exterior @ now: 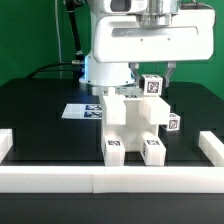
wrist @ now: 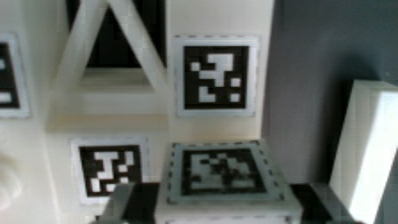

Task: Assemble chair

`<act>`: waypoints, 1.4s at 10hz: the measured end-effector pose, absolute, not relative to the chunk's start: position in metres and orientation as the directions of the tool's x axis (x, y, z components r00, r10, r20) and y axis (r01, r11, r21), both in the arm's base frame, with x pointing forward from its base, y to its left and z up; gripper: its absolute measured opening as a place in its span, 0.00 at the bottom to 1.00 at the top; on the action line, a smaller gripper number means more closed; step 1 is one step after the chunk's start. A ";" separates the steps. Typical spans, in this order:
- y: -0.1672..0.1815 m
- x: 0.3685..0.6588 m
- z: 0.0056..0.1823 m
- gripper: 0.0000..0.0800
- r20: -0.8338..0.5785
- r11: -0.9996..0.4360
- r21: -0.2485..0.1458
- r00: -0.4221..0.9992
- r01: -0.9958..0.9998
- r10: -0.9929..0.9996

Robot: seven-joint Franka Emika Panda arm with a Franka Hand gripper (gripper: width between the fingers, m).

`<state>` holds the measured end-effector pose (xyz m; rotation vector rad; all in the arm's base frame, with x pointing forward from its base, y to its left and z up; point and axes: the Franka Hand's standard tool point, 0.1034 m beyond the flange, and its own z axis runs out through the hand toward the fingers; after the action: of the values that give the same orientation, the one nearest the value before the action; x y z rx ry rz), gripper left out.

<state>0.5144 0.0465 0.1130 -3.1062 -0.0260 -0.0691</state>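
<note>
The partly built white chair [exterior: 133, 125] stands in the middle of the black table, with tags on its lower blocks and one on the exterior view's right side. My gripper [exterior: 155, 76] hangs over its upper right part. It is shut on a small white tagged chair part [exterior: 153, 87], held against the top of the assembly. In the wrist view the dark fingers [wrist: 135, 205] flank this tagged part [wrist: 217, 172], with the gripper [wrist: 217, 208] closed on its sides. Beyond it lie white chair surfaces with tags [wrist: 215, 76].
The marker board [exterior: 82, 111] lies flat on the table behind the chair, on the exterior view's left. A long white border wall [exterior: 110, 181] runs along the front, with raised ends at both sides. Another white piece [wrist: 370, 140] shows at the wrist view's edge.
</note>
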 end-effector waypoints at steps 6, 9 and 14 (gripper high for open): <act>0.047 0.514 0.113 0.35 0.029 -0.937 -0.050 0.938 -0.345 -0.346; 0.048 0.514 0.113 0.35 0.017 -0.862 -0.059 0.863 -0.503 -0.504; 0.050 0.514 0.112 0.35 -0.008 -0.631 -0.064 0.633 -0.773 -0.774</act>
<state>0.5139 0.0497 0.1123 -2.7829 1.3200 -0.0305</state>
